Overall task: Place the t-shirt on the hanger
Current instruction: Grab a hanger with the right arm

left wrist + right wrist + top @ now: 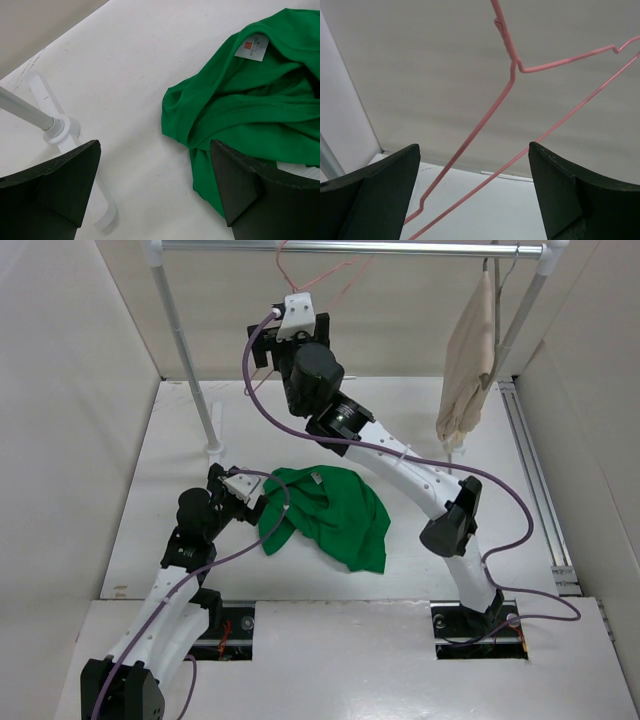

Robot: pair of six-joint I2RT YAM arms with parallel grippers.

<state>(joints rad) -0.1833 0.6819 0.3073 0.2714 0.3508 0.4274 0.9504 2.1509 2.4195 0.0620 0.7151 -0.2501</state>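
The green t-shirt [330, 515] lies crumpled in a heap on the white counter [180, 440], near the middle and a little towards the left arm. Its neck opening faces up, with a white label [251, 48] showing inside the collar.

The left tool [155, 145] sits low at the shirt's left edge with its fingers spread wide and nothing between them but bare counter. In the left wrist view its right-hand finger [250, 195] overlaps the hem of the shirt, but I cannot tell whether it touches the cloth. Just beside the tool on the other side stands the white foot [62, 132] of the rack's left post [185, 340].

The pink hanger [506, 40] hangs from the metal rail [350, 248] at the back, left of centre. The right arm stretches up and back to it, and the right tool [472, 147] is wide open just in front of the hanger. In the right wrist view the twisted neck and two thin wires run down through the gap between the fingers. Neither finger closes on a wire, and whether the lower wires brush the left-hand finger [385, 190] I cannot tell.

A beige garment [468, 360] hangs from the right end of the same rail, well apart from the hanger.
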